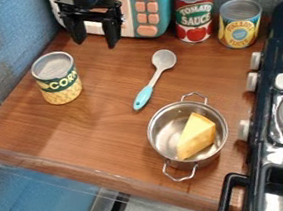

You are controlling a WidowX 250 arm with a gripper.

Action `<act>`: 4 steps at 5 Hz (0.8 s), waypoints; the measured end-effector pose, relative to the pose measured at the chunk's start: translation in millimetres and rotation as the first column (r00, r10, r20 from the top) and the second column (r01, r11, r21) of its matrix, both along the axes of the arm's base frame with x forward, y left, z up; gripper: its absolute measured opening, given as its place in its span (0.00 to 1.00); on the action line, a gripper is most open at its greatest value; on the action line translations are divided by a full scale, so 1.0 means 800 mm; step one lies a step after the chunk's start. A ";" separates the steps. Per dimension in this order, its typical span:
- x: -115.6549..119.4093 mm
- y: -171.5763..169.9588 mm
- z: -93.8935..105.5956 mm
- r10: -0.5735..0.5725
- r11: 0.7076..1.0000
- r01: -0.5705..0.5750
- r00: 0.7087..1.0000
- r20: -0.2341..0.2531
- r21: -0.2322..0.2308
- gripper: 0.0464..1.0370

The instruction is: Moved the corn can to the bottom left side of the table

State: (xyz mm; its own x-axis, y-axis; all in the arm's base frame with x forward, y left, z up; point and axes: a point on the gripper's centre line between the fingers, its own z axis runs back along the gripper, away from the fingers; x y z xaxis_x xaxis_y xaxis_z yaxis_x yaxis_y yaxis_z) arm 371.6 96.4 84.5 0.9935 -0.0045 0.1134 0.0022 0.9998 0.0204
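My gripper (96, 39) hangs at the upper left in the camera view, in front of the toy microwave, with its two fingers spread apart and nothing between them. The corn can (58, 79), with a dark green label and a bare metal top, stands upright on the left part of the brown wooden table (94, 130). It is below and to the left of the gripper, and the two are apart.
A teal microwave (162, 3) is at the back. Tomato sauce (194, 13) and pineapple (239, 23) cans stand at the back right. A spoon (155, 79) lies mid-table. A metal pot (157, 134) holds a cheese wedge (196, 135). The stove (267, 123) lines the right side.
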 end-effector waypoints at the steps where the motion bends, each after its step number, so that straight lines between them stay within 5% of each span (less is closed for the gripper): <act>1: -0.002 0.000 -0.020 -0.002 1.000 0.002 0.999 -0.047 -0.015 0.96; 3: 0.050 0.032 -0.018 -0.038 0.998 0.037 0.999 -0.026 -0.049 0.96; 4: 0.069 0.047 -0.020 -0.041 0.999 0.041 0.999 -0.023 -0.021 0.96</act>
